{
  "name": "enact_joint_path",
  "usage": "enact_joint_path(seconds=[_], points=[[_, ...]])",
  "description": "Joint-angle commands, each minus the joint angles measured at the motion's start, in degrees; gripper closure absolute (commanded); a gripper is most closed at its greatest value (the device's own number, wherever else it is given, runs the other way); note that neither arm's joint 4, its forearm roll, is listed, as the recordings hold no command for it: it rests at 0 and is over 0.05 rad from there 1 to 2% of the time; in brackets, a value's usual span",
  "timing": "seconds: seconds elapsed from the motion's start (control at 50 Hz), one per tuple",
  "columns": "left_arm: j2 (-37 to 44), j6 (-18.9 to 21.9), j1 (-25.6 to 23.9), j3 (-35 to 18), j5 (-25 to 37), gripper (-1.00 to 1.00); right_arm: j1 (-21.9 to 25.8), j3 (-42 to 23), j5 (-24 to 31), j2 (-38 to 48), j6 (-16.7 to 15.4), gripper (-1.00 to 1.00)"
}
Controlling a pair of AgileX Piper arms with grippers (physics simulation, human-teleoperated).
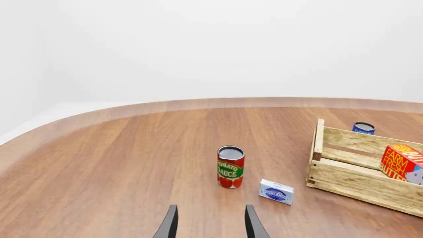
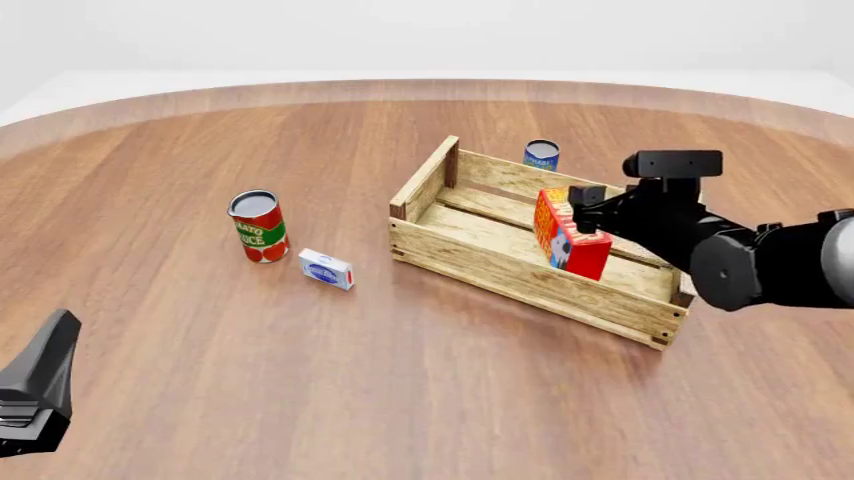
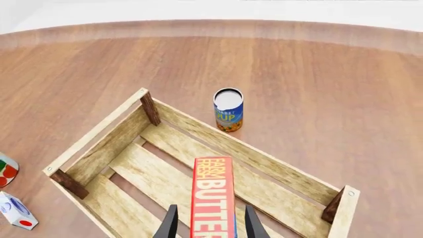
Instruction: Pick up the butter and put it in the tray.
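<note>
The butter (image 2: 571, 236), a red-orange carton with white lettering, lies on its long narrow side inside the tray (image 2: 494, 262), a big slatted wooden crate, toward its right half. My right gripper (image 2: 582, 208) is around the carton's top. In the right wrist view the fingers (image 3: 171, 223) stand on both sides of the butter (image 3: 213, 198) with a small gap each side, so the gripper (image 3: 211, 207) is open. My left gripper (image 1: 211, 208) is open and empty, low at the table's near left (image 2: 34, 400), far from the tray (image 1: 350, 173).
A tomato sauce can (image 2: 258, 226) and a small blue-white box (image 2: 326, 269) stand left of the tray. A blue soup can (image 2: 541, 154) stands just behind the tray's far wall. The table is round, and its edge curves behind them.
</note>
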Motion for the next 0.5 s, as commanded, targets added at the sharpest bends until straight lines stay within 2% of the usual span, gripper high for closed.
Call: enact_joint_path(seconds=[0.02, 0.5], points=[[0.0, 0.0, 0.0, 0.0, 0.0, -1.0, -0.4, 0.9, 0.6, -1.8, -0.3, -1.0], [0.0, 0.0, 0.0, 0.0, 0.0, -1.0, -0.9, 4.1, 0.6, -6.6, -0.7, -1.0]])
